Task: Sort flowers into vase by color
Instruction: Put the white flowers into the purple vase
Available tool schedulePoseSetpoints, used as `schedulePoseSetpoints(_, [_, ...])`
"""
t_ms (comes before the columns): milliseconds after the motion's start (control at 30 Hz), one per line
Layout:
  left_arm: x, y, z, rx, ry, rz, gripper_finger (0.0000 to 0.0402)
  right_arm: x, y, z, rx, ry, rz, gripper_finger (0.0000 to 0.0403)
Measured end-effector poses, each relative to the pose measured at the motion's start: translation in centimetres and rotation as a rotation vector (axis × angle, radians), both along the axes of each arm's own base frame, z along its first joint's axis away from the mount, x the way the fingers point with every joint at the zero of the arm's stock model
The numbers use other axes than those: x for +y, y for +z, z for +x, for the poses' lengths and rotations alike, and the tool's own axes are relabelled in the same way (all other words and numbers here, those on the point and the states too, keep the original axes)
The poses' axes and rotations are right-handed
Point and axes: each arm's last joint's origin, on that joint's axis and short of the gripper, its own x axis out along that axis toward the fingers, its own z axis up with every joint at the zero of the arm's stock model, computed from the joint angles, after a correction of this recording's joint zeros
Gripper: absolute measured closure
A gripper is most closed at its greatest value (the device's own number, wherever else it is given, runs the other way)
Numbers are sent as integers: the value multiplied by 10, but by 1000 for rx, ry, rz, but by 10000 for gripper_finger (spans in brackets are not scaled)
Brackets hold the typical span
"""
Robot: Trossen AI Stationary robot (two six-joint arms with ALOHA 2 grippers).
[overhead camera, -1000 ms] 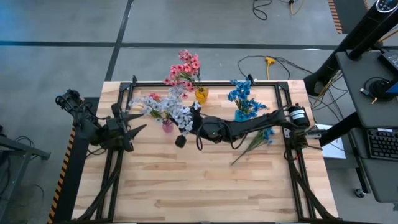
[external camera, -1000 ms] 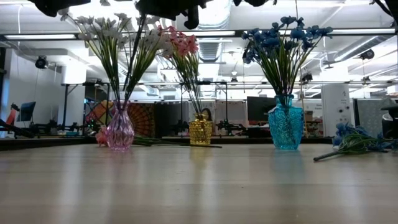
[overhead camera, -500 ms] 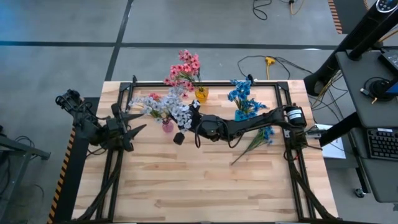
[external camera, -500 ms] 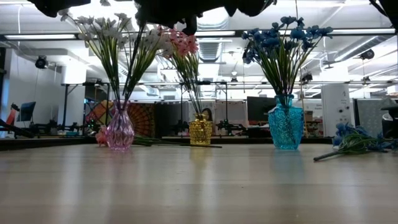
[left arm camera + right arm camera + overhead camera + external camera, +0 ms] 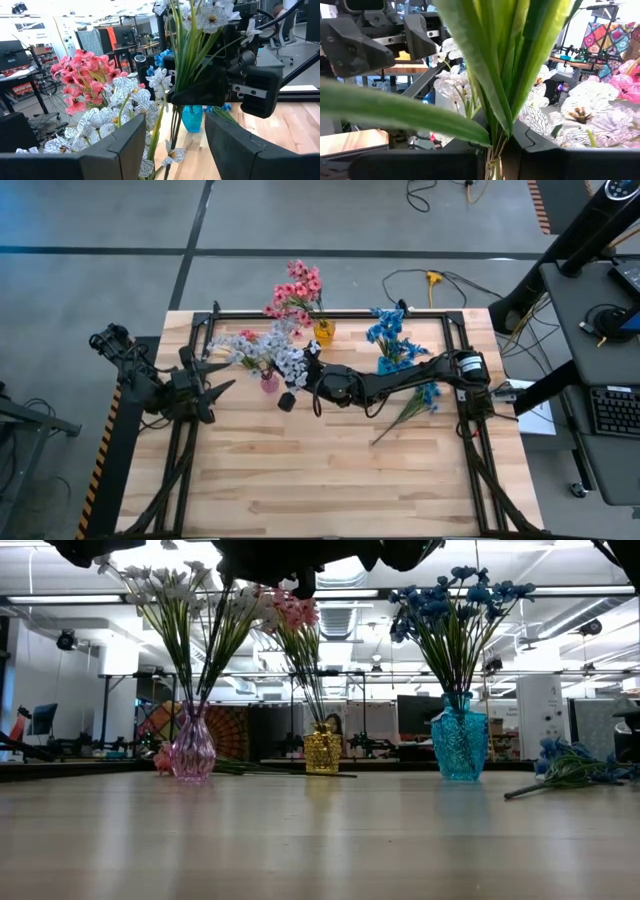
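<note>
Right gripper (image 5: 297, 387): closed around the green stems of a white-lavender flower sprig (image 5: 291, 363), held with its stem ends in the pink glass vase (image 5: 193, 750)
Left gripper (image 5: 222, 370): fingers apart, holding nothing, at the table's left side near the pink vase
Pink flowers (image 5: 296, 290): in the small yellow vase (image 5: 321, 752)
Blue flowers (image 5: 452, 612): in the turquoise vase (image 5: 460, 745)
Loose blue sprig (image 5: 412, 406): lying on the wooden table (image 5: 330, 480), right side

Right gripper (image 5: 291, 393) is clamped shut, arm extended leftward across the table; left gripper (image 5: 222, 372) is held parted.
</note>
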Motion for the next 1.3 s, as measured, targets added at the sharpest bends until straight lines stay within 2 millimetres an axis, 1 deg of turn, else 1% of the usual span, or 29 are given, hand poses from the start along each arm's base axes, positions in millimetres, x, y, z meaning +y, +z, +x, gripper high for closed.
schedulePoseSetpoints(433, [0,0,0,0,0,0,215,-1,0,0,0,-1,2,383])
schedulePoseSetpoints(633, [0,0,0,1,0,1,215,-1,-13,5,25,-3,3,383])
schedulePoseSetpoints(933, [0,0,0,1,0,1,215,-1,-14,5,23,-10,3,380])
schedulePoseSetpoints(1067, [0,0,0,1,-1,1,215,-1,-14,5,22,-10,5,361])
schedulePoseSetpoints(1300, [0,0,0,1,0,1,215,-2,-14,5,11,-11,29,304])
